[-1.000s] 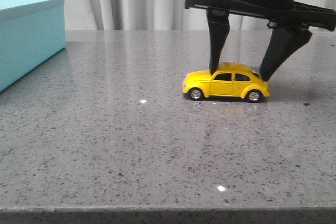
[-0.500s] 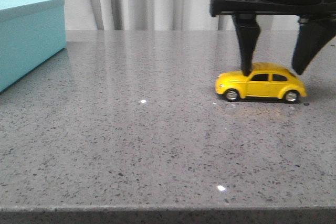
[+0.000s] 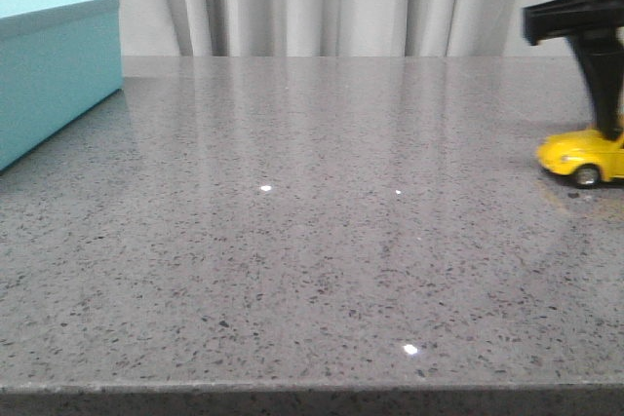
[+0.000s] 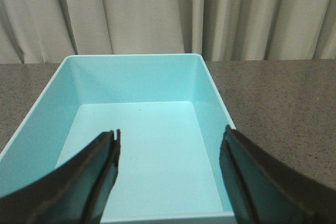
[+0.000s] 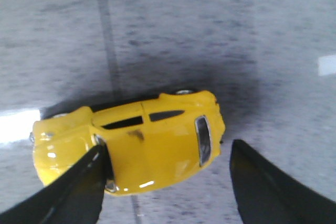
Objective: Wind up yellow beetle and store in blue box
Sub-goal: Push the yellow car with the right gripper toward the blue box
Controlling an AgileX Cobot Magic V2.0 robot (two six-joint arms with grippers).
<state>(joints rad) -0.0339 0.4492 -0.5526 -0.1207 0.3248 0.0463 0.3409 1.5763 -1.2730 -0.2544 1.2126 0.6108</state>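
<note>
Dragging the yellow beetle (image 5: pixel 131 142) along the surface (image 3: pixel 312 260), my right hand (image 5: pixel 168 182) straddles it, fingers spread; winding seems underway, the blue box (image 4: pixel 210 85) empty.

the right gripper (image 5: pixel 165 182) points down at the far right edge of the front view, only one dark finger (image 3: pixel 606 85) and part of its crossbar showing there. in its wrist view the jaws stand spread wide, one finger (image 5: pixel 79 190) touching a yellow body, the other apart from it. the left gripper (image 4: pixel 169 174) is out of the front view; its wrist view shows both fingers parted, holding nothing.
</note>
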